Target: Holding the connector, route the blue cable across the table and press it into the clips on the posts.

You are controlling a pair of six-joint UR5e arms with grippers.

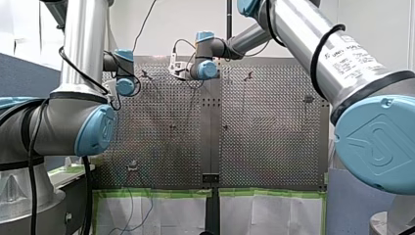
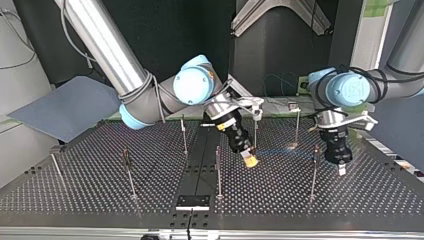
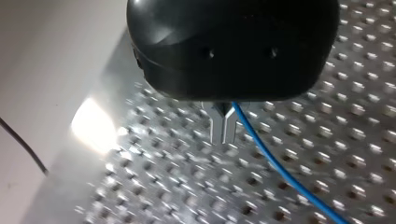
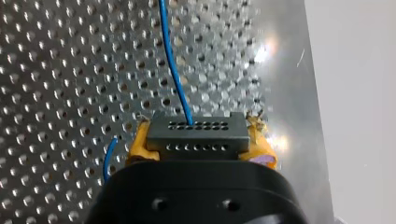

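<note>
My right gripper [image 4: 198,148] is shut with its yellow pads on a grey connector [image 4: 196,132] with rows of holes. The blue cable [image 4: 172,60] leaves the connector and runs ahead over the perforated table [image 4: 56,70]. In the top view my right gripper [image 2: 248,160] hangs low near the table's middle, and the faint blue cable [image 2: 285,151] stretches from it towards my left gripper [image 2: 341,170]. My left gripper [image 3: 223,129] has its metal fingers shut, with the blue cable [image 3: 275,163] coming out at their root and trailing away over the table.
Several thin posts stand on the table, such as a post [image 2: 218,170] beside my right gripper and a post [image 2: 313,175] beside my left gripper. A black plate [image 2: 193,202] lies at the top view's near edge. A grey sheet [image 2: 65,107] lies off the table's corner.
</note>
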